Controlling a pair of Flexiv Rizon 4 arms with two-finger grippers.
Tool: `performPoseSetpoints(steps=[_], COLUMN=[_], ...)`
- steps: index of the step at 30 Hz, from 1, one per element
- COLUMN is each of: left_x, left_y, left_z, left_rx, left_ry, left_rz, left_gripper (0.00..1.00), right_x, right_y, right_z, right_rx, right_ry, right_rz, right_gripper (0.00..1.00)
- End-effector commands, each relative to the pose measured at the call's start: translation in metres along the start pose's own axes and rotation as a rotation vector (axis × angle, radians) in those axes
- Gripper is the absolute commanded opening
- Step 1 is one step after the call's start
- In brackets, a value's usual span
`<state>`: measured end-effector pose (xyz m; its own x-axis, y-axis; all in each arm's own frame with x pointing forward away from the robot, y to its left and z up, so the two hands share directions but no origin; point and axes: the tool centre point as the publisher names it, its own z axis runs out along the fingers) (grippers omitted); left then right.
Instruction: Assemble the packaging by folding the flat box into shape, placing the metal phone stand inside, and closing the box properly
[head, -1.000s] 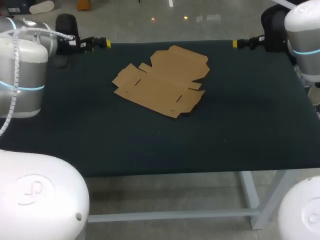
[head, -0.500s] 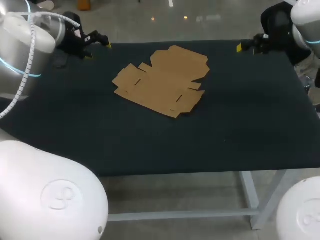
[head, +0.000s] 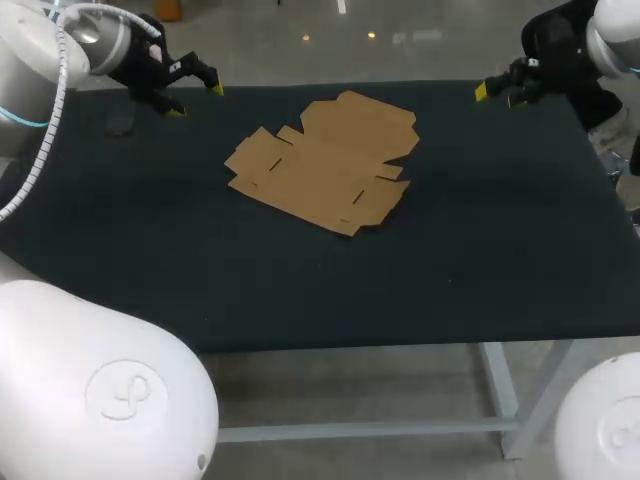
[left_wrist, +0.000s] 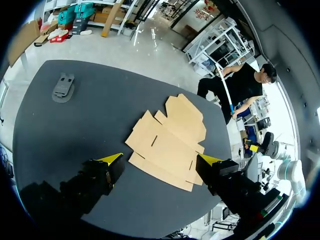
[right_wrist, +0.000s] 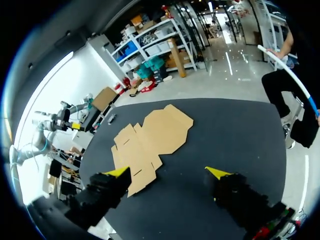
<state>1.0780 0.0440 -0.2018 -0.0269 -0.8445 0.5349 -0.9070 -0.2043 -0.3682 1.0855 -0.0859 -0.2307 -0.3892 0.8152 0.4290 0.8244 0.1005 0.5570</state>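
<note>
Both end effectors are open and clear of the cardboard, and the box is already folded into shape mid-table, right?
No. The box lies flat and unfolded on the table, as the head view shows. The rest holds: the left end effector and the right end effector are both open and clear of the cardboard.

Both arms are chunky glossy white tubes with rounded joints, the left arm (head: 35, 60) same as the right arm (head: 612, 30). There's a thin glowing teal ring (head: 25, 122) round a joint. A white ribbed cable (head: 48, 140) loops along the left one. The wrists go black. The left end effector (head: 195, 100) and right end effector (head: 500, 95) have blocky black fingers with pointy bright yellow tips. Up front are two big white domed housings (head: 110, 390), with a swirly embossed mark (head: 125, 392) on the left one.
</note>
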Motion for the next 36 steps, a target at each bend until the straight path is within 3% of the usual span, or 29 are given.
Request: performPoseSetpoints(steps=[1,6,11,17,28,36], left_x=[0.003,-0.001,-0.005,-0.015,-0.02,-0.025], left_y=[-0.001,0.01,0.023,0.027,0.046,0.055], left_z=[0.001,-0.001,0.002,0.004,0.004,0.005], left_rx=[-0.085,-0.091,-0.094,-0.146,-0.266,-0.263], left_ry=[-0.045,-0.043,-0.035,0.011,0.007,-0.014], left_rz=[-0.074,-0.113,-0.081,-0.076,-0.002,0.012], left_gripper=[1.0,1.0,1.0,1.0,1.0,1.0], right_x=[0.002,0.008,0.012,0.019,0.021,0.027], right_y=[-0.003,-0.018,-0.033,-0.051,-0.07,-0.077], right_z=[0.001,0.003,0.007,0.011,0.024,0.042], right_rx=[0.02,0.055,0.091,0.084,0.15,0.186], right_ry=[-0.066,-0.088,-0.09,-0.067,-0.034,-0.015], right_rz=[0.078,0.233,0.417,0.534,0.573,0.56], right_gripper=[1.0,1.0,1.0,1.0,1.0,1.0])
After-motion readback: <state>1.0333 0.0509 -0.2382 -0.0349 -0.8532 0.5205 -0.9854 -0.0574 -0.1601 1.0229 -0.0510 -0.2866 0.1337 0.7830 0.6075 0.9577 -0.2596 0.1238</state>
